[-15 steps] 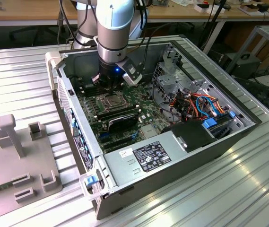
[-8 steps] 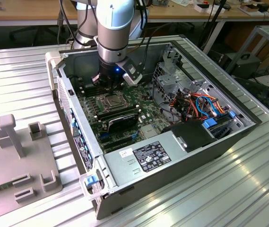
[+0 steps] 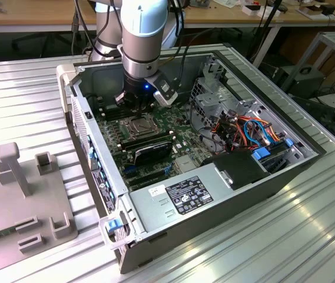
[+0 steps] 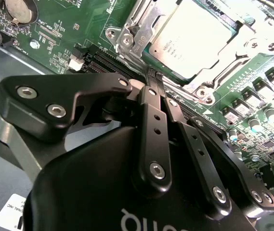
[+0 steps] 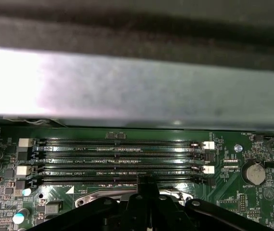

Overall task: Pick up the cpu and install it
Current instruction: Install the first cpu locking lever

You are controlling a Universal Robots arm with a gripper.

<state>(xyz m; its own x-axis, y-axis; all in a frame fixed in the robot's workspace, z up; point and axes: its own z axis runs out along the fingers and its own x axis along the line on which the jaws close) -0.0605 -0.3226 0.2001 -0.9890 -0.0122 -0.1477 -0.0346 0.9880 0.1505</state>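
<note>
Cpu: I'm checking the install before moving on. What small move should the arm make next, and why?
Probably a short straight lift, I'd judge: the cpu already lies flat inside the socket frame, and the fingers are shut together, holding nothing, beside the frame's edge.

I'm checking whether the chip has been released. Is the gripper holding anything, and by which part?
Nothing is held. The gripper has its fingers closed together with nothing between them, beside the socket, and the cpu lies in it.

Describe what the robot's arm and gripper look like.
The arm is a thick silver-grey cylinder with a black wrist section carrying a small blue light. The gripper is glossy black, with flat linkage bars joined by silver hex-socket bolts and pale lettering on its body.
</note>
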